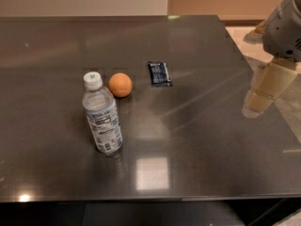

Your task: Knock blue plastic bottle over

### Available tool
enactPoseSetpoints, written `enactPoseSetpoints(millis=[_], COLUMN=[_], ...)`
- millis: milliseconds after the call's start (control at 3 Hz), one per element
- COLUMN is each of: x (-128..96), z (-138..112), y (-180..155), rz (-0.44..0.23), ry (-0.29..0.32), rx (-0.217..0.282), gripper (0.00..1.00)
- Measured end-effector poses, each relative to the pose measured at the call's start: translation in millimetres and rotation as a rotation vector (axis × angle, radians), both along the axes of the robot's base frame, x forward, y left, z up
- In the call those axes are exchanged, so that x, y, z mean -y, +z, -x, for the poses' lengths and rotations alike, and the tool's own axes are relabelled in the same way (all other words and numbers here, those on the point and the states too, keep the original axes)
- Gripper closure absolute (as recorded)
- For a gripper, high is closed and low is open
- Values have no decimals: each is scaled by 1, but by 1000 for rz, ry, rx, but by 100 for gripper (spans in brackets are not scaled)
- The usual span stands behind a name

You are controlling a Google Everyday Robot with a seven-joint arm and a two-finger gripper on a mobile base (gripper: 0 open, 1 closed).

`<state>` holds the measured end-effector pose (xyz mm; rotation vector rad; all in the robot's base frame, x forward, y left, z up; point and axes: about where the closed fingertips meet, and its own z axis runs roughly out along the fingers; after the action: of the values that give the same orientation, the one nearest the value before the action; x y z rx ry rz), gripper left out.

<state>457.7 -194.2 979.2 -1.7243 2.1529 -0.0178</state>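
Note:
The blue plastic bottle (102,116) stands upright on the dark table (197,140), left of centre. It is clear, with a white cap and a pale blue-and-white label. My gripper (259,101) hangs at the far right, over the table's right edge, with the grey arm (284,29) above it. It is far from the bottle, roughly half a table width to the right, and touches nothing.
An orange ball (120,84) lies just behind and to the right of the bottle. A flat dark blue packet (159,73) lies further right, near the table's middle. The table's front edge runs along the bottom; pale floor (291,112) shows at right.

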Motion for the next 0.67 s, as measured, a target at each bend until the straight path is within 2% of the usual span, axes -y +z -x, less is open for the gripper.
enactPoseSetpoints(millis=[333,667], x=[-46,-96], z=[-28,-41], y=[1,9], rz=[-151,-311], ry=[88,194], rx=[31,54], gripper=[0,0])
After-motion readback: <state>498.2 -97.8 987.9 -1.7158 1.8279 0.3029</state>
